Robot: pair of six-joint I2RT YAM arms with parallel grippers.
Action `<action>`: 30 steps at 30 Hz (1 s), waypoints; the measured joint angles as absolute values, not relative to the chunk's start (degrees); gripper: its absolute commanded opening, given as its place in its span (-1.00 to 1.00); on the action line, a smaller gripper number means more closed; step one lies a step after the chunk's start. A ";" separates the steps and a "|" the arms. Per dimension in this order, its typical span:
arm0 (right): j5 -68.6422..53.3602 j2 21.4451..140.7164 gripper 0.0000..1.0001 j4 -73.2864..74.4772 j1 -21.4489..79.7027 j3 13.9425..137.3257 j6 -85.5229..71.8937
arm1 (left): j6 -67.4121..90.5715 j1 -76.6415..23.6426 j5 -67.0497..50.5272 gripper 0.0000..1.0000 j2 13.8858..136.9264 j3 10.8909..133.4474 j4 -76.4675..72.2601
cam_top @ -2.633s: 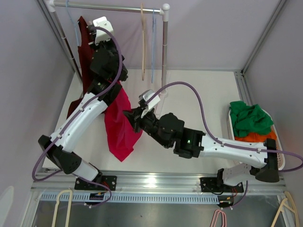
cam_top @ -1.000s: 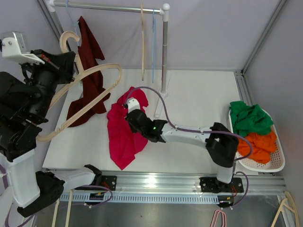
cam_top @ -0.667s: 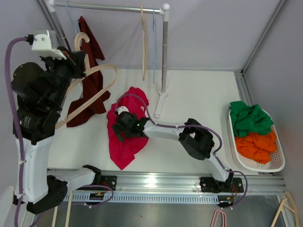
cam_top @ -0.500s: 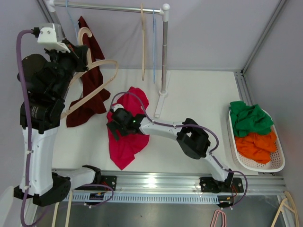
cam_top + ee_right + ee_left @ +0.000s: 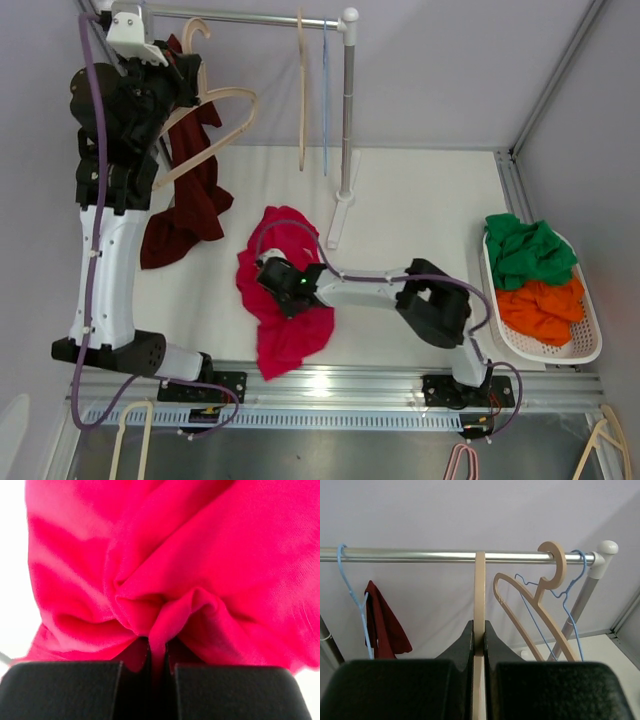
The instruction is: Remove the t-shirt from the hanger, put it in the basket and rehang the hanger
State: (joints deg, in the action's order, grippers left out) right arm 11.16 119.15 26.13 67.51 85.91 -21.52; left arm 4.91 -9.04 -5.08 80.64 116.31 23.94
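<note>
Basket (image 5: 592, 352) at the table's (image 5: 420, 200) right edge holds green clothes (image 5: 525, 250) and orange ones (image 5: 540, 305). The right gripper (image 5: 157, 647) pinches a fold of the pink t-shirt (image 5: 295, 345) lying on the table; the left gripper (image 5: 479, 635) clamps a bare hanger (image 5: 479, 590).

No readable text, label, brand, number or sign appears in any of the three views: not on the clothes, the hangers, the rail, the arms or the basket.
</note>
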 measured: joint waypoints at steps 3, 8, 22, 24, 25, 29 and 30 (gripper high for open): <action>12.38 107.66 -1.00 33.08 67.70 76.95 -23.22 | 4.97 -8.82 -5.04 -0.99 82.76 115.87 21.50; 19.86 83.94 -1.00 46.35 66.41 79.64 -25.93 | 5.13 -8.82 -4.93 -0.99 85.06 115.55 17.21; 48.45 69.91 -1.00 61.21 37.65 137.73 -15.88 | 7.51 -11.29 -3.68 -0.99 95.46 118.58 6.48; 52.77 70.00 -1.00 58.06 37.67 138.67 -11.90 | 7.51 -12.08 -3.62 -0.99 97.69 119.37 6.11; 55.70 69.58 -1.00 55.61 37.89 137.53 -9.54 | 7.51 -12.36 -3.62 -0.99 98.96 120.29 5.72; 66.76 65.25 -1.00 42.15 42.19 126.34 2.15 | 7.53 -13.08 -3.22 -0.98 103.46 125.29 5.15; 68.86 63.79 -1.00 38.68 43.42 123.02 4.86 | 7.53 -13.17 -3.16 -0.99 104.22 126.15 5.04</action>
State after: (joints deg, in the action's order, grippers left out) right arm 68.86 63.79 38.68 43.42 123.02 4.86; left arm 7.53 -13.17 -3.16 104.22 126.15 5.04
